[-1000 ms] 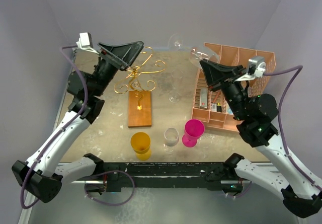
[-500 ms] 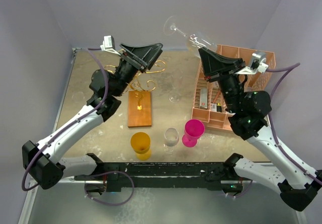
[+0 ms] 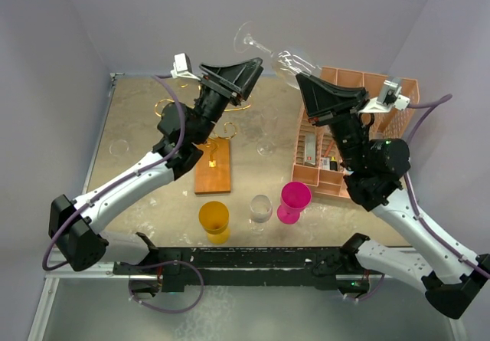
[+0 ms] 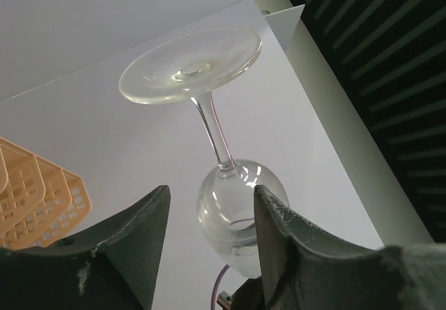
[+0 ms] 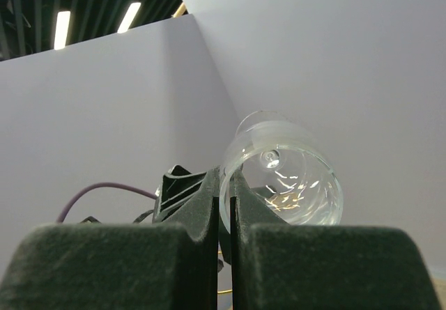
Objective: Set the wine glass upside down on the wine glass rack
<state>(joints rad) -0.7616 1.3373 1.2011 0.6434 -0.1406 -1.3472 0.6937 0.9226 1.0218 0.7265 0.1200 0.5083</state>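
A clear wine glass (image 3: 288,59) hangs in the air above the table's far edge, tilted, its foot (image 3: 246,38) pointing up and left. My right gripper (image 3: 300,79) is shut on the rim of its bowl; in the right wrist view the fingers (image 5: 224,174) pinch the glass wall (image 5: 286,177). My left gripper (image 3: 257,65) is open beside the bowl. In the left wrist view the bowl (image 4: 233,205) sits beyond its spread fingers (image 4: 211,191), foot (image 4: 191,65) on top. The wine glass rack's wooden base (image 3: 212,168) and gold wire curls (image 3: 163,108) lie under the left arm, partly hidden.
A salmon-pink slotted organizer (image 3: 383,88) stands at the right. Near the front edge are a yellow cup (image 3: 214,220), a small clear glass (image 3: 261,209) and a pink goblet (image 3: 294,199). Another clear glass (image 3: 266,149) stands mid-table.
The right gripper has lifted the glass up and to the left. The left arm has swung right from over the rack to the glass, its jaws now near the bowl and slightly narrower.
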